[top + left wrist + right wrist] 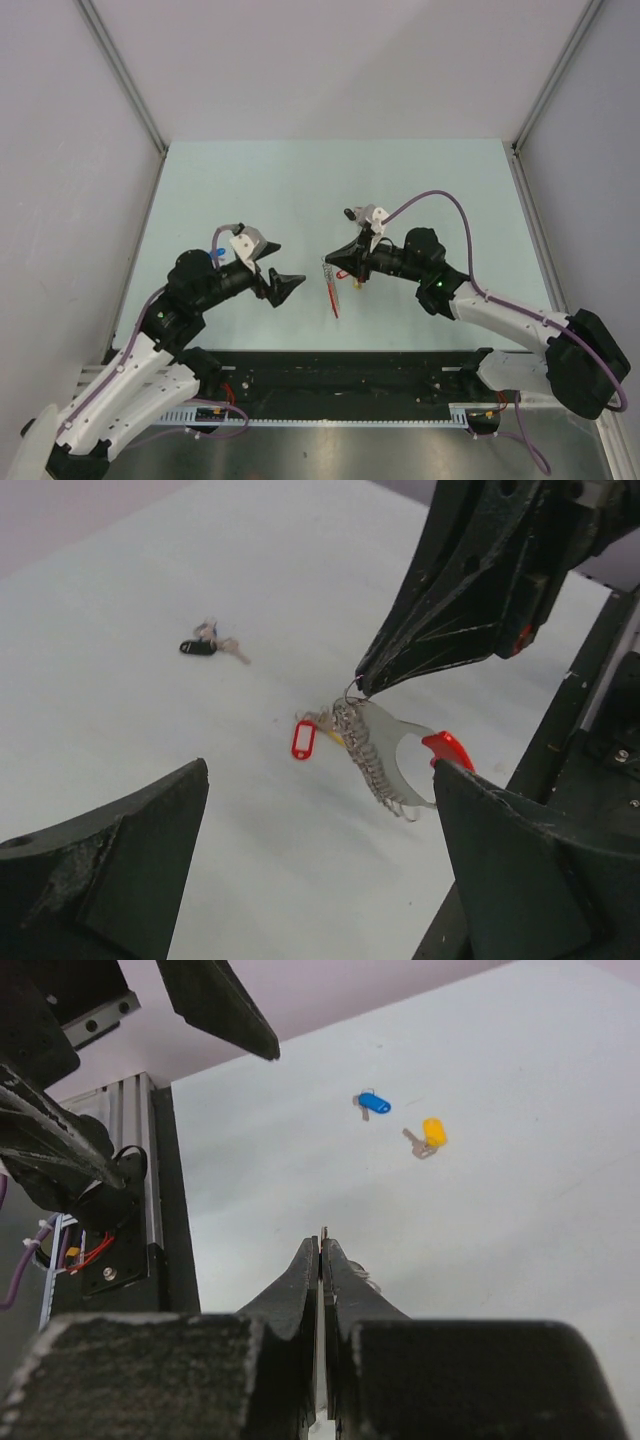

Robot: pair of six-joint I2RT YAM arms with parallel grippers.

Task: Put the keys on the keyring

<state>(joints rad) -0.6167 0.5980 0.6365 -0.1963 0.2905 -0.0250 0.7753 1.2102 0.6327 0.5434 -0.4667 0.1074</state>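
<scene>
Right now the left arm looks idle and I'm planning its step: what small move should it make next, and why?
Probably send the open left gripper toward the red free end of the keyring, to grasp it. The right gripper is already shut on the keyring, and the left holds nothing.

Pale green worktop [330, 180] at centre frame, evenly lit. Plain grey-lilac wall panels [330, 60] enclose left, top and right. Aluminium posts [120, 70] slant through both upper corners. Black rail [340, 375] along the bottom.
</scene>
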